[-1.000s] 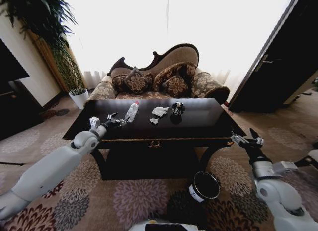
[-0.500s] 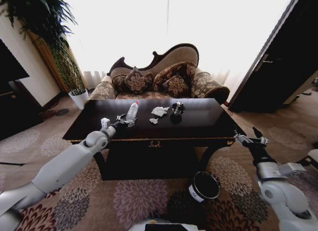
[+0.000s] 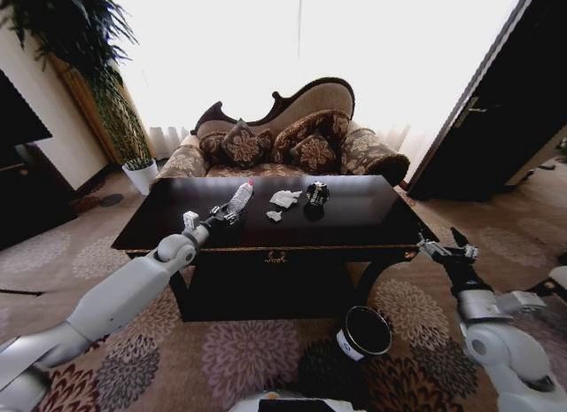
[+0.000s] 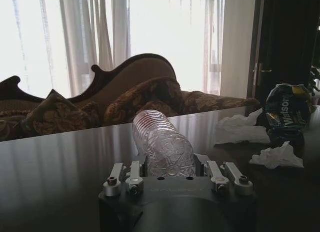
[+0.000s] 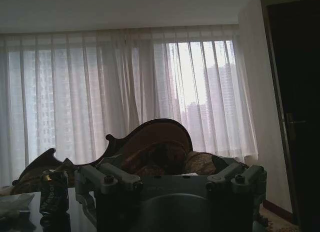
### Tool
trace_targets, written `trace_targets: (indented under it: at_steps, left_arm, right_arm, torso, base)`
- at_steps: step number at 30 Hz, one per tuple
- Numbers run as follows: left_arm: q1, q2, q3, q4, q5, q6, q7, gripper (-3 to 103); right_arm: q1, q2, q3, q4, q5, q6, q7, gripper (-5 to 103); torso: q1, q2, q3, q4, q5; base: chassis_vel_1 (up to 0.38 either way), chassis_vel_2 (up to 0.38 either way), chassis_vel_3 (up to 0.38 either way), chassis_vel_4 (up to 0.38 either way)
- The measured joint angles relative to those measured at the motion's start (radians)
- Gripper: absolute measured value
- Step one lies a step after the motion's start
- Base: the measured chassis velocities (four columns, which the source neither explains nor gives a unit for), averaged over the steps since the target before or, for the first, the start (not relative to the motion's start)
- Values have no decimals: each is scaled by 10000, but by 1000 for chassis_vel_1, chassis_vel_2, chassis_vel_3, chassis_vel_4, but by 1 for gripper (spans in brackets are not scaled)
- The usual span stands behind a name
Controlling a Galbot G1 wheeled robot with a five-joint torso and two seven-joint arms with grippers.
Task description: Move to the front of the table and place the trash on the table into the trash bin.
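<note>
On the dark glossy table [image 3: 354, 221] lies a clear plastic bottle [image 3: 239, 198] with a red cap. My left gripper [image 3: 223, 215] is shut on its base, and the bottle [image 4: 161, 142] sits between the fingers of that gripper [image 4: 167, 167] in the left wrist view. To the bottle's right lie white paper wads [image 3: 285, 198] [image 4: 240, 129] and a dark shiny lump [image 3: 316, 193] [image 4: 286, 110]. The black trash bin [image 3: 364, 332] stands on the carpet in front of the table. My right gripper [image 3: 446, 248] hangs open off the table's right front corner.
A patterned sofa [image 3: 283, 137] stands behind the table. At the left are a white plant pot [image 3: 140, 174] and a dark cabinet [image 3: 22, 173]. A dark door [image 3: 496, 120] is at the right. Patterned carpet surrounds the table.
My left gripper has reached forward over the table to the bottle, and the bottle's cap end has shifted slightly right and up. The right arm has barely moved.
</note>
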Motion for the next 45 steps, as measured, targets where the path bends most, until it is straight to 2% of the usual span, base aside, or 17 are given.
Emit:
trace_targets:
  at_steps: [4,13,16,17,20,23,26,27,29,31,32,36,37,39,41,43,45]
  left_arm:
    - [319,165,-274,-279,4,36,-25,41]
    - [1335,860,-1366,-1433,-92,198,-121,41]
    - [1825,1248,-1906,-2476,-477,392,-235,41]
    - [1825,1248,-1906,-2476,-477,392,-235,41]
    - [2006,1612,-2102,-3453,-1068,648,-358,41]
    - [1991,1715,-2102,-3777,-1438,789,-432,41]
    - [1714,1772,-1926,-4505,-2441,1149,-717,41]
    - [1714,1772,-1926,-4505,-2441,1149,-717,41]
    - [1298,1608,-1532,-4906,-3069,1351,-994,41]
    - [998,1504,-1175,-5041,-3265,1421,-1117,41]
    - [998,1504,-1175,-5041,-3265,1421,-1117,41]
    - [-304,1249,383,-5248,-3800,1573,-1270,41]
    - [-304,1249,383,-5248,-3800,1573,-1270,41]
    - [-1058,1115,1115,-5212,-3955,1621,-1240,41]
    - [-1789,952,1769,-5195,-4136,1636,-1225,41]
    - [-2009,895,1963,-5195,-4219,1639,-1224,41]
    - [-2878,615,2689,-5152,-4502,1679,-1198,41]
  right_arm:
    - [33,1,-70,3,-78,0,22,100]
    - [-124,8,-18,104,-298,30,42,100]
    - [-204,75,-45,106,-1379,224,280,100]
    - [-204,75,-45,106,-1379,224,280,100]
    - [-244,157,-156,288,-2982,483,647,100]
    - [-243,192,-211,379,-3643,588,778,100]
    - [-205,352,-313,316,-5935,1015,1241,100]
    - [-205,352,-313,316,-5935,1015,1241,100]
    - [-219,643,-384,107,-7637,1366,1660,100]
    - [-192,825,-456,7,-8433,1539,1888,100]
    - [-192,825,-456,7,-8433,1539,1888,100]
    - [-130,1123,-579,-94,-10865,2253,2187,100]
    - [-130,1123,-579,-94,-10865,2253,2187,100]
    - [-105,1182,-654,-221,-11700,2643,2373,100]
    - [-70,1247,-732,-317,-12234,2901,2604,100]
    - [-48,1267,-747,-348,-12427,2997,2670,100]
    - [36,1289,-767,-440,-13063,3295,2862,100]
  torso:
    - [0,0,0,0,-1]
    - [-1,0,0,1,-4]
    - [-2,0,-1,0,-1]
    - [-2,0,-1,0,-1]
    - [-2,0,-1,0,1]
    - [-2,0,-1,0,-1]
    - [-2,1,-1,3,-2]
    - [-2,1,-1,3,-2]
    - [-2,1,-1,0,2]
    - [-2,1,-1,-2,1]
    - [-2,1,-1,-2,1]
    - [-1,1,0,-1,-2]
    - [-1,1,0,-1,-2]
    - [-1,1,0,0,0]
    - [-1,1,0,-1,2]
    - [0,1,0,0,2]
    - [0,1,1,-1,2]
  base:
    - [0,0,0,0]
    - [0,0,0,0]
    - [0,0,0,0]
    - [0,0,0,0]
    - [0,0,0,0]
    - [0,0,0,0]
    - [0,0,0,0]
    - [0,0,0,0]
    - [0,0,0,0]
    - [0,0,0,0]
    - [0,0,0,0]
    - [0,0,0,0]
    - [0,0,0,0]
    - [0,0,0,0]
    - [0,0,0,0]
    - [0,0,0,0]
    - [0,0,0,0]
